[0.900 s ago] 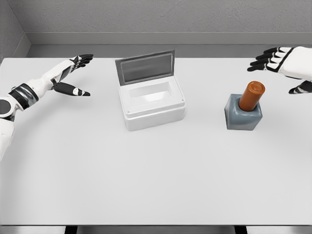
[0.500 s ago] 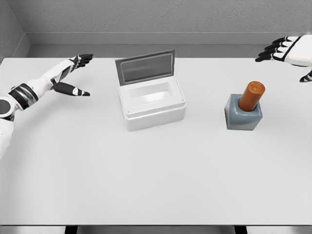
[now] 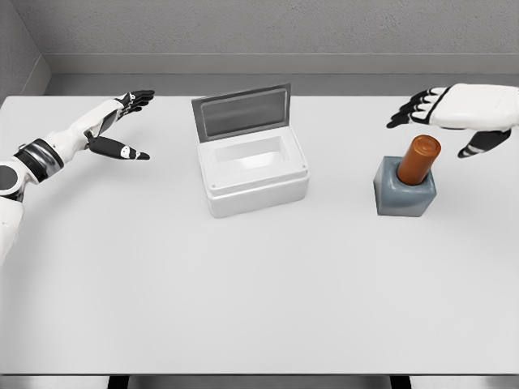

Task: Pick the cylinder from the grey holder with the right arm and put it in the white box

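You see an orange-brown cylinder [image 3: 418, 159] in a blue-grey holder [image 3: 404, 197], a white box [image 3: 253, 175] with grey lid, white-and-black robot hands, and a pale grey counter [image 3: 259, 284].

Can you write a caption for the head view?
Open right hand above orange cylinder in grey holder, white box open.

A pale table [image 3: 259, 284] carries an open white box [image 3: 253, 174] and, well apart, a grey holder [image 3: 404, 194].

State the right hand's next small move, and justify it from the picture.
Probably lower the open right hand around the orange cylinder: it hovers just above and behind it, holding nothing, while the cylinder stands in the grey holder.
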You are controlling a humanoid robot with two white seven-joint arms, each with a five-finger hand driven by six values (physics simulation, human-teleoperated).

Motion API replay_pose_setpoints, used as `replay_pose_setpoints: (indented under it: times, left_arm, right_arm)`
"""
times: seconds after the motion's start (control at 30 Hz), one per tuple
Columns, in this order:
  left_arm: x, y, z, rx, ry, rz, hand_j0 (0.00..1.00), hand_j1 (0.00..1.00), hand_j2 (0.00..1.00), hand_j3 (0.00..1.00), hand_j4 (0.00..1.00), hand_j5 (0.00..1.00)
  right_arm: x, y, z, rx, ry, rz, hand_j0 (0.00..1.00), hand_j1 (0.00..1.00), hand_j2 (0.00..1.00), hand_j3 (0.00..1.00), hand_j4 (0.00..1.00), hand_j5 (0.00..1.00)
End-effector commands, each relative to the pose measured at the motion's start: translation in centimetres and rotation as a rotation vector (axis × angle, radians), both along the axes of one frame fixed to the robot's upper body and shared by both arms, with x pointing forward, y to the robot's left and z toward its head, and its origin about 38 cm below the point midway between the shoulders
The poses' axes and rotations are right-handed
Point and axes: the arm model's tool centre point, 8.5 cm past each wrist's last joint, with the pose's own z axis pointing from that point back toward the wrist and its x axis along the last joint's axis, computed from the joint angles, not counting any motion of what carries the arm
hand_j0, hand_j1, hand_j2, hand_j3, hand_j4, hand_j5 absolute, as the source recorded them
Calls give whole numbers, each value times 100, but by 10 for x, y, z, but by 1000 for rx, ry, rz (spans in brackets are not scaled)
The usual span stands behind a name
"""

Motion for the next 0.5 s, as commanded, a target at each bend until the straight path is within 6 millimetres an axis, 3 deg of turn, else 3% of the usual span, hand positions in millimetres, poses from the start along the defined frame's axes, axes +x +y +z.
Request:
replay_pose_setpoints:
  times: [0.0,0.17,0.47]
  left_arm:
    - [0,1,1,-9,-2,4,100,100,100,100,100,100]
    - [0,1,1,-9,-1,5,100,100,100,100,100,100]
    - [0,2,1,-8,-1,6,100,100,100,100,100,100]
  right_arm:
    - [3,5,1,5,0,7,100,100,100,100,100,100]
    - [0,12,-11,-16,33,31,100,100,100,100,100,100]
    - [3,15,-10,-23,37,33,100,100,100,100,100,100]
